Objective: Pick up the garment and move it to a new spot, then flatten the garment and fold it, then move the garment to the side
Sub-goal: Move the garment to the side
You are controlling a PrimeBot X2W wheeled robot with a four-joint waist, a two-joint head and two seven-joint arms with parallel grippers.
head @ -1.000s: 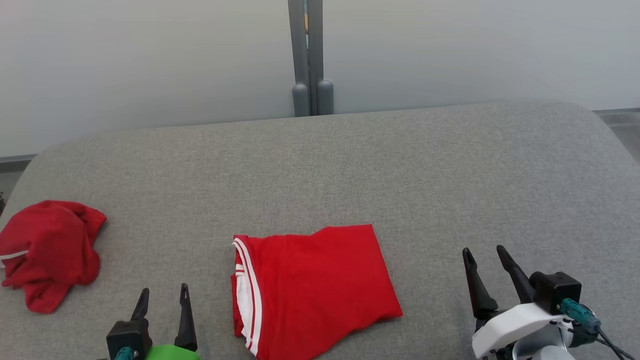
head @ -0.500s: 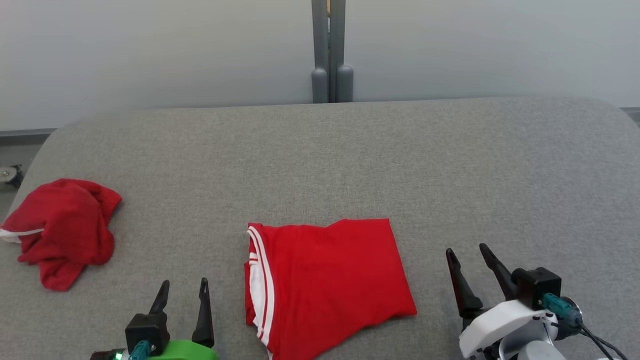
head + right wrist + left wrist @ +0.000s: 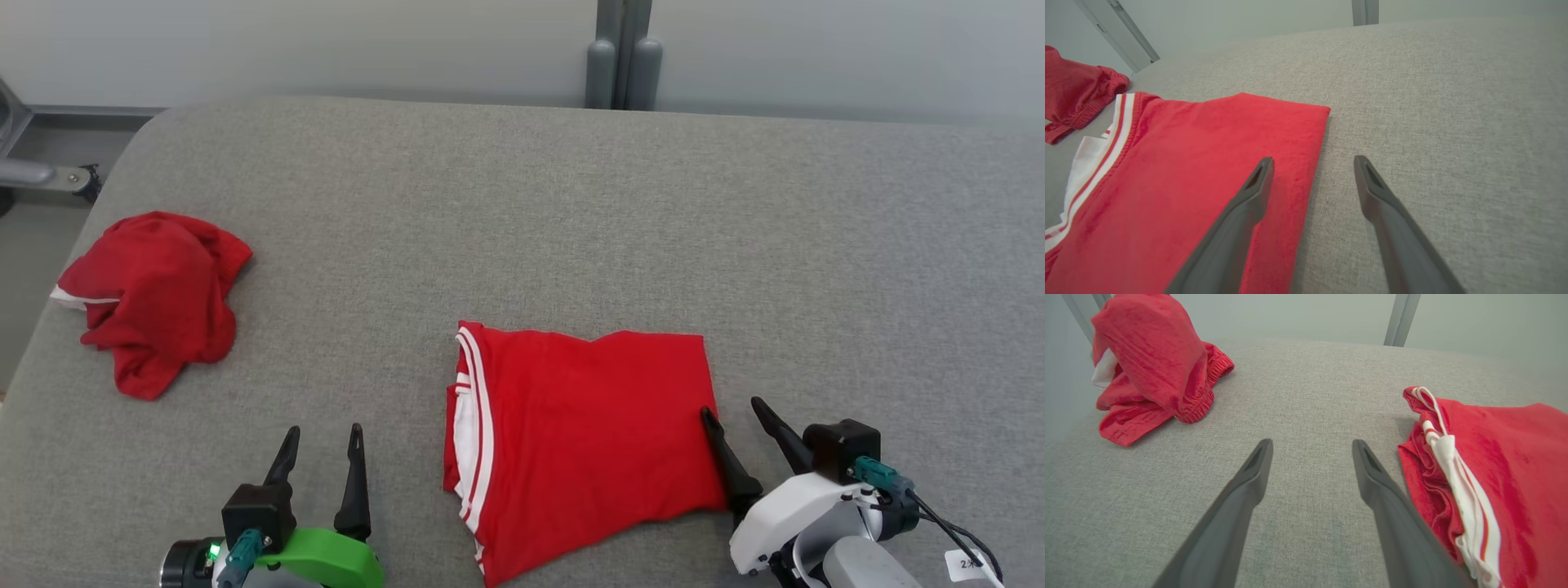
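A folded red garment [image 3: 588, 433] with a white-striped waistband on its left side lies flat at the front middle of the grey table [image 3: 571, 204]. My right gripper [image 3: 731, 407] is open at the garment's right edge. In the right wrist view its left finger hangs over the red cloth [image 3: 1200, 163], its right finger over bare table, and nothing sits between its fingertips [image 3: 1313, 159]. My left gripper [image 3: 324, 429] is open and empty over bare table, just left of the waistband [image 3: 1453, 465]. A second, crumpled red garment [image 3: 155, 298] lies at the far left.
The table's left edge [image 3: 49, 318] runs right beside the crumpled garment, with a metal frame [image 3: 41, 171] beyond it. Two grey posts [image 3: 624, 57] stand behind the far edge. Bare grey surface stretches across the back and right.
The camera has turned, shifting the whole picture right and up. My right gripper has come in toward the folded garment, and its left finger now overlaps the right edge. Both grippers stay open.
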